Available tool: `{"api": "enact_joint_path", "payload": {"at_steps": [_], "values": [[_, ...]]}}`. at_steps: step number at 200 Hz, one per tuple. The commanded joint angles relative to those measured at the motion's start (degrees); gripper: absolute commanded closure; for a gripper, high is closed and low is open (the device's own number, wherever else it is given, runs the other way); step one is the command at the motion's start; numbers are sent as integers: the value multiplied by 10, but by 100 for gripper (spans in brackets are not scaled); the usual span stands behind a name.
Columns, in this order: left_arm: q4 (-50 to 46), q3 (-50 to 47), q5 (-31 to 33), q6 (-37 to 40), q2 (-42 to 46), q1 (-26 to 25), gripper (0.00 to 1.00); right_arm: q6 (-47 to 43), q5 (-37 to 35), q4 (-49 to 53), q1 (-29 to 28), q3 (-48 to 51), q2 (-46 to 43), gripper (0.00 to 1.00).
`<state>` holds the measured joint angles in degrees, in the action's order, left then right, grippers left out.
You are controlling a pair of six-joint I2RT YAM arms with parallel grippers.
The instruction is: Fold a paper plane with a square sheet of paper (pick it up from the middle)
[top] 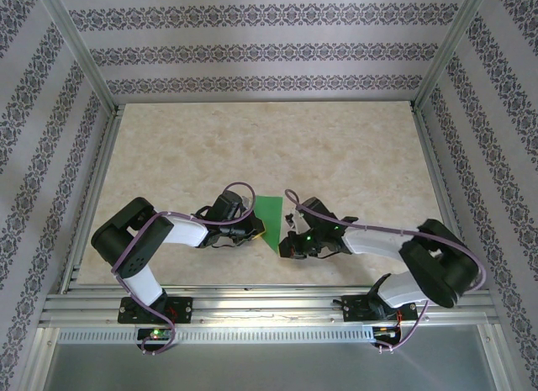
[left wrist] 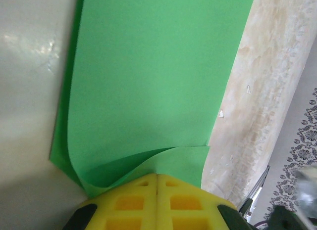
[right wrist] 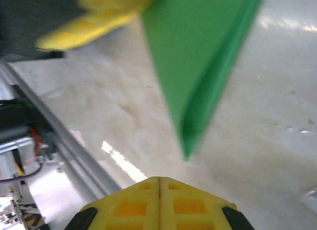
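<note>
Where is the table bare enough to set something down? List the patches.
Bare: the whole far half of the table, from the back wall down to the green paper, and the patch bordered by the right arm and the right rail. Crowded: the near centre, where the left tool pinches that paper and the shut right tool sits close by its tip.

The 2 arms fold inward, left gripper (left wrist: 156,175) and right gripper (right wrist: 159,179) both closed, tips near together.
</note>
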<state>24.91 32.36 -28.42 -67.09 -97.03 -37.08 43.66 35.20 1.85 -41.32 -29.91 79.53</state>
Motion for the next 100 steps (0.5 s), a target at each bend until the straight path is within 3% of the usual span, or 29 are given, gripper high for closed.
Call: {"api": "enact_joint_path", "payload": {"at_steps": [1,49,100], "values": [[-18,-13,21,8,-8,-4,100,16,8,10,9,-46,-13,94],[-6,-13,14,5,-13,-4,100,19,7,12,-3,-117,106,95],[-4,-13,12,5,-13,-4,100,21,-5,12,-2,-129,150,96]]}}
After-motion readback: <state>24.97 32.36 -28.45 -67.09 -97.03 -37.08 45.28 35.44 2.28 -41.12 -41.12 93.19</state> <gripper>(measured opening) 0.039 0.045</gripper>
